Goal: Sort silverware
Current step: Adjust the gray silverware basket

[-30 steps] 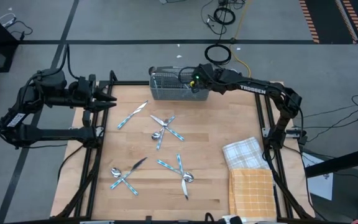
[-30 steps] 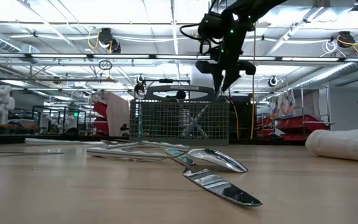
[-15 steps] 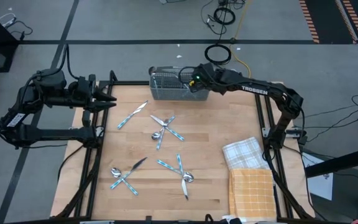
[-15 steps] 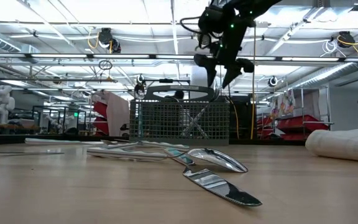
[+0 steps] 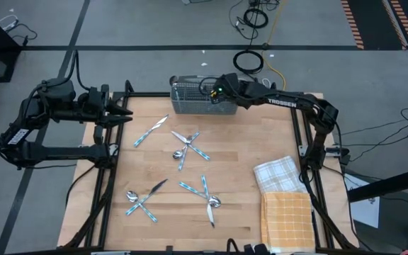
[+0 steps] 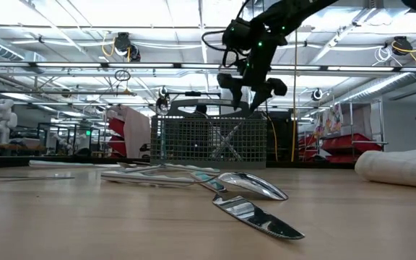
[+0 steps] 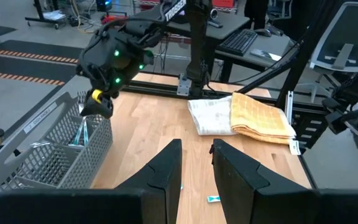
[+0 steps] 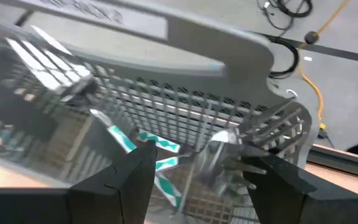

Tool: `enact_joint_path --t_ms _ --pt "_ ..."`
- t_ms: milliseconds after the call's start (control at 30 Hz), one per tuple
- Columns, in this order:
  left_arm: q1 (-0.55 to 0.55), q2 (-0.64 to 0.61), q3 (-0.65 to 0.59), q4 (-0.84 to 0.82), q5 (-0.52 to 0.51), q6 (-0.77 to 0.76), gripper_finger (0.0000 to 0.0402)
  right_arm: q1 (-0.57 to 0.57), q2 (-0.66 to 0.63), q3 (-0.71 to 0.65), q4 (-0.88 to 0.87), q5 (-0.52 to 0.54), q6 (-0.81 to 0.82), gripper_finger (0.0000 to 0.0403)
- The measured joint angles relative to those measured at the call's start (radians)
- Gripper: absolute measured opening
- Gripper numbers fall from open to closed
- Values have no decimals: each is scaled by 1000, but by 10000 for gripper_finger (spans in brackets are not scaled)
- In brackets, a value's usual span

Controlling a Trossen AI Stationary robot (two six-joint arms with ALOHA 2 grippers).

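Right pincer point(image 6: 249, 92): half-open, empty, above basket point(image 5: 193, 98). Lift straight clear before fetching worktop point(image 5: 246, 163) silverware point(image 5: 187, 145). Left pincer point(image 5: 124, 115): half-open, empty.

The right gripper point(image 5: 214, 91) has opened its jaws and shifted left above the caddy point(image 5: 190, 99).

We see two dark, near-black arms of jointed tubular links; the right arm point(image 5: 289, 101) bears white lettering along its forearm and small green lights glowing at its wrist housing; the left arm point(image 5: 55, 106) trails a black cable; each ends in two black, wedge-shaped fingers point(image 7: 166, 171).
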Motion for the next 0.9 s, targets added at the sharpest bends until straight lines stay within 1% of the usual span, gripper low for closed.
enact_joint_path --t_ms 167,400,433,600,800,900 --pt "0 0 0 0 0 0 95 -8 9 0 -18 43 3 211" --pt "0 0 0 0 0 0 95 10 -57 -1 -18 -7 -4 209" --pt "0 0 0 0 0 0 95 16 -69 -1 -24 -3 -4 208" --pt "0 0 0 0 0 0 95 31 -90 0 -95 87 30 208" --pt "0 0 0 -1 0 1 95 20 -76 0 -98 78 38 208" --pt "0 0 0 -1 0 1 95 23 -91 -1 -110 73 29 208"
